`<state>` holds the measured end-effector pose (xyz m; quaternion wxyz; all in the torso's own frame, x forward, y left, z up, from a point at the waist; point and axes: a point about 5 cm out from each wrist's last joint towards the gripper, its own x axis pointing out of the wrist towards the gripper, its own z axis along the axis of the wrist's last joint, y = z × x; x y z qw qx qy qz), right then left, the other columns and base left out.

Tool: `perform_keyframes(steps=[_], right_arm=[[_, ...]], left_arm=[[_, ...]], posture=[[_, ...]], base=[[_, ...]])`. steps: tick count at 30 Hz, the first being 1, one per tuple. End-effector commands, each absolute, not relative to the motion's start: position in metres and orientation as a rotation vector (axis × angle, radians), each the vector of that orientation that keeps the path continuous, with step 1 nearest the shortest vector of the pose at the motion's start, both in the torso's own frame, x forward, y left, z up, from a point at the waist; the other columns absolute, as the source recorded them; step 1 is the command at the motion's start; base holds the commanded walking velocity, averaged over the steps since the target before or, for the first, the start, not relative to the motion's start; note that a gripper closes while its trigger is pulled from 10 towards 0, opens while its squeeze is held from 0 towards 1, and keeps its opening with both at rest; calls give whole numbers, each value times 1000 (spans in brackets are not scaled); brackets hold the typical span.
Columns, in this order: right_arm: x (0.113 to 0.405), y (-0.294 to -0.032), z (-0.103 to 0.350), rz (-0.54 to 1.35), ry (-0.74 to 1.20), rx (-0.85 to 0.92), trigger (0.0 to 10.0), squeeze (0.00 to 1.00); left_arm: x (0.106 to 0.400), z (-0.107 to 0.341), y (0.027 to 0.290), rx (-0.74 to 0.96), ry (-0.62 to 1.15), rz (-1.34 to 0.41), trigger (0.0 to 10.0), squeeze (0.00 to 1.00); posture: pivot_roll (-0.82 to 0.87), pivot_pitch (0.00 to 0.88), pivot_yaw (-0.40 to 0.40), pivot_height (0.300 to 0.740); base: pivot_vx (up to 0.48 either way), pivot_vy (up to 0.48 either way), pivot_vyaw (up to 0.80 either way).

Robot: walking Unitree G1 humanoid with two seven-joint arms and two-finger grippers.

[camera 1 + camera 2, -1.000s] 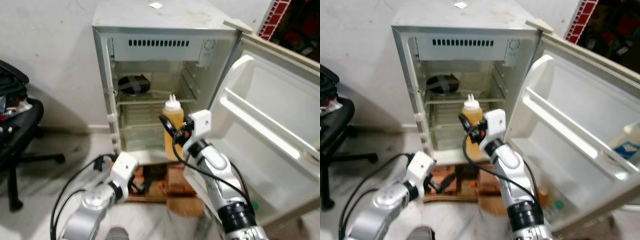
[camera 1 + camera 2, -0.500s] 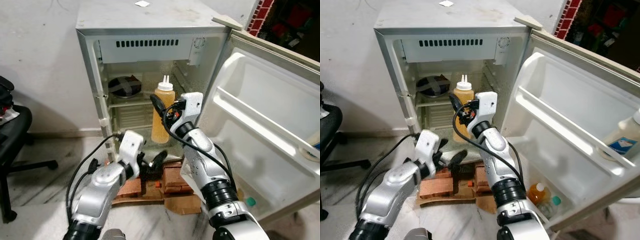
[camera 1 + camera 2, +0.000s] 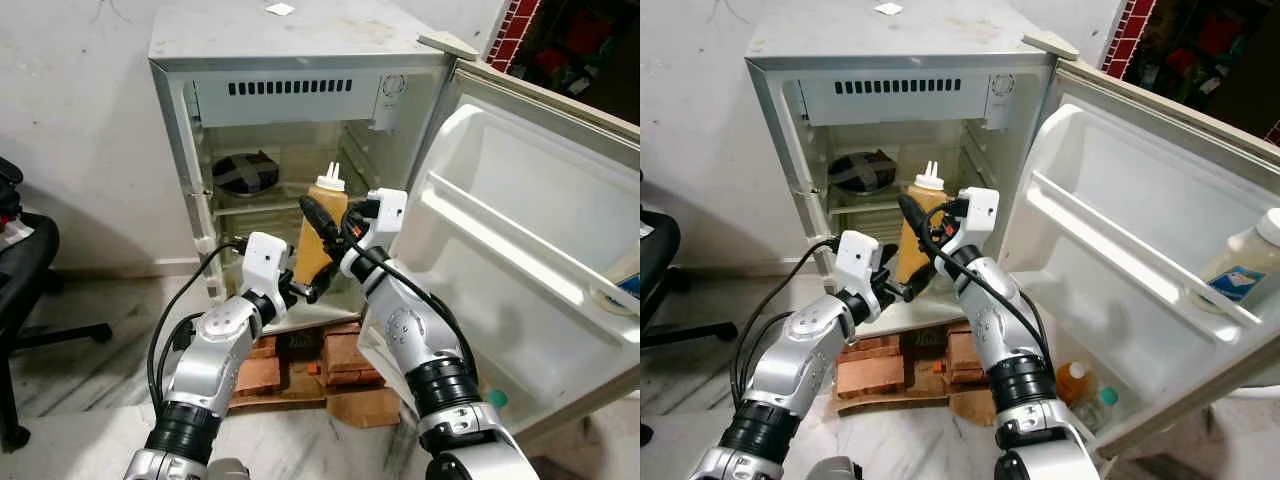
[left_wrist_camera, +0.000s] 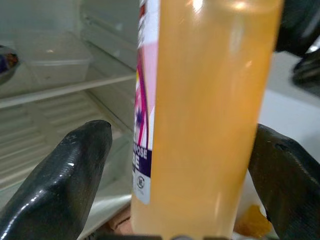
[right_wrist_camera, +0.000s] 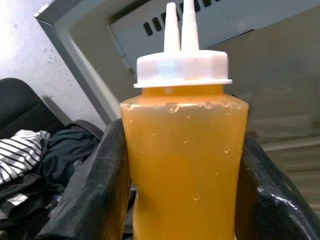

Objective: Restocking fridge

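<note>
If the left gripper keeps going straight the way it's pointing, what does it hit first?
The orange sauce bottle: it stands between the left gripper's open fingers, already held by the right gripper. Behind it, probably the fridge shelf.

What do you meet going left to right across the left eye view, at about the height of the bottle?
Black office chair → fridge's left wall → left gripper → orange sauce bottle, held in the right gripper → open fridge door.
</note>
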<state>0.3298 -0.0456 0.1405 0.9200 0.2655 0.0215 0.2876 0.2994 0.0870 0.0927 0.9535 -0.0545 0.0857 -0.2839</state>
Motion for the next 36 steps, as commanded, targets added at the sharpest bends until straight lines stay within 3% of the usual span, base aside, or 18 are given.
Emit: perform_keyframes(steps=[1, 11, 24, 32, 36], right_arm=[[323, -30, 149, 648, 22, 621, 10000, 0], [319, -45, 153, 717, 44, 612, 10000, 0], [313, -49, 155, 736, 35, 603, 10000, 0], [318, -68, 148, 578, -42, 362, 10000, 0], [321, -86, 140, 454, -36, 250, 10000, 0]], left_arm=[[302, 88, 94, -76, 195, -530, 10000, 0], [308, 80, 114, -24, 189, -462, 10000, 0], [309, 76, 114, -5, 180, -464, 10000, 0], [304, 76, 111, 2, 171, -479, 10000, 0], [283, 72, 107, -23, 179, -502, 10000, 0]], posture=[[102, 0, -95, 740], [98, 0, -96, 740], [99, 0, -91, 740], [98, 0, -86, 740], [96, 0, -76, 740]], base=[[0, 0, 0], [0, 0, 0], [0, 0, 0], [0, 0, 0], [0, 0, 0]])
